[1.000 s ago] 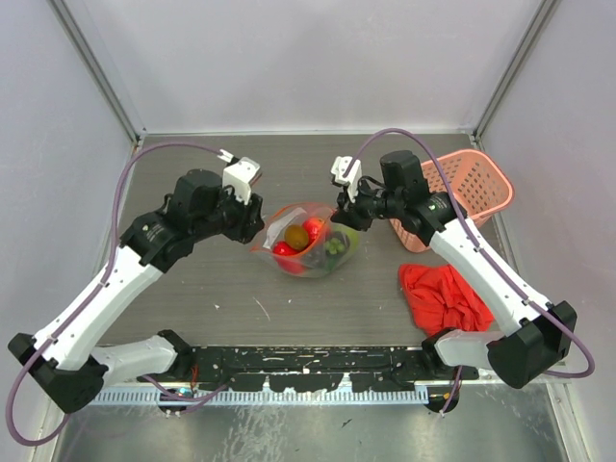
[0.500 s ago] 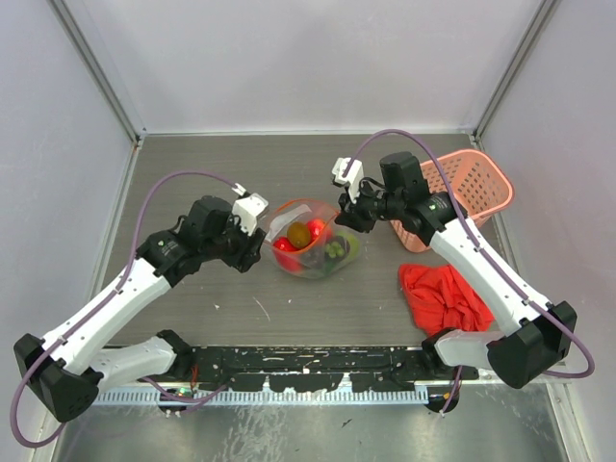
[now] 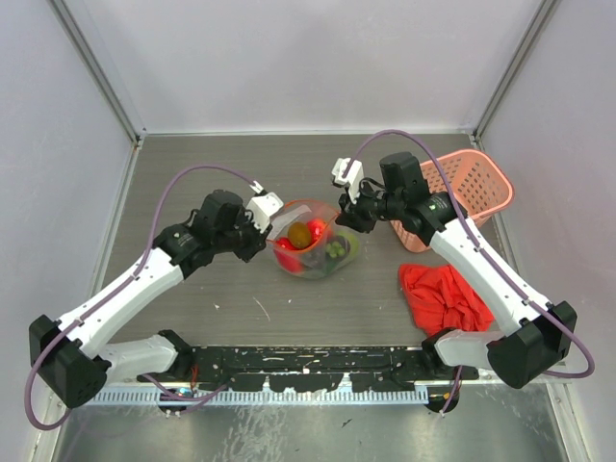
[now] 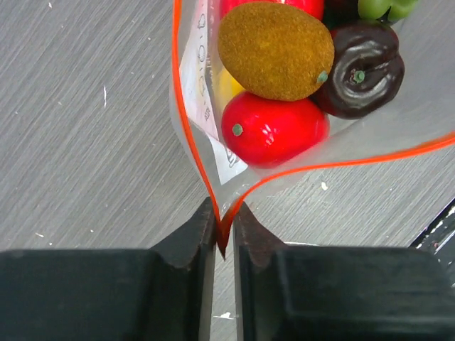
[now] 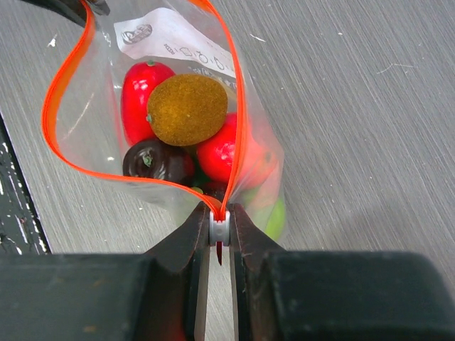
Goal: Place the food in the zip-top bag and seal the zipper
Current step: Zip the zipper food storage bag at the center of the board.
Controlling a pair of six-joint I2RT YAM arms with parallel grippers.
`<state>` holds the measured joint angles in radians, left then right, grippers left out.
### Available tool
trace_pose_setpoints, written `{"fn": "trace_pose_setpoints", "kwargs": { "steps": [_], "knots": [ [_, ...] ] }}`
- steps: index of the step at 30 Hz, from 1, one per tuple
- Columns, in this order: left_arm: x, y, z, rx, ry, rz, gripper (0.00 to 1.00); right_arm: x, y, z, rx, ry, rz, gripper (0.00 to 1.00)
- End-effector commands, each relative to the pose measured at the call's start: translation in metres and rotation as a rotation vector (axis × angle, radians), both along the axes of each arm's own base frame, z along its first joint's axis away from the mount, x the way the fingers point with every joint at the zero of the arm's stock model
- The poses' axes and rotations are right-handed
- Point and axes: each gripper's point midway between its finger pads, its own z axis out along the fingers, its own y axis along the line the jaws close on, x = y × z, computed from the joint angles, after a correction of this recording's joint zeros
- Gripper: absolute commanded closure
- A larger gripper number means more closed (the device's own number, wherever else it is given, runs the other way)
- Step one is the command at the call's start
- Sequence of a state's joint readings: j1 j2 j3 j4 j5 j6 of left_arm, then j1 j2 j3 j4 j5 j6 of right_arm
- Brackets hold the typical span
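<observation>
While the zipper (image 5: 45, 117) spans left to right, your left gripper (image 4: 225, 222) and right gripper (image 5: 219, 222) each clamp tight on one end.

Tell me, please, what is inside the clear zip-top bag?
The zip-top bag holds a fuzzy brown fruit on top, red fruits, a dark brown fruit, green fruit and a sliver of yellow fruit. Anything beneath them is covered.
</observation>
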<state>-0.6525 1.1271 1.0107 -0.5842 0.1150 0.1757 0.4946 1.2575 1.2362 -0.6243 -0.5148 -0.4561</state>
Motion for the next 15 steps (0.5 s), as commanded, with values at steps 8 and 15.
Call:
{"fn": "trace_pose_setpoints", "kwargs": {
  "steps": [8, 15],
  "knots": [
    [0.011, 0.026, 0.051, 0.063, -0.159, 0.054, 1.0, -0.002, -0.037, 0.014, -0.095, -0.086, -0.078, 1.0],
    [0.009, 0.074, 0.043, 0.287, -0.097, 0.211, 1.0, -0.004, -0.053, 0.007, -0.169, -0.063, -0.115, 1.0]
  ]
}}
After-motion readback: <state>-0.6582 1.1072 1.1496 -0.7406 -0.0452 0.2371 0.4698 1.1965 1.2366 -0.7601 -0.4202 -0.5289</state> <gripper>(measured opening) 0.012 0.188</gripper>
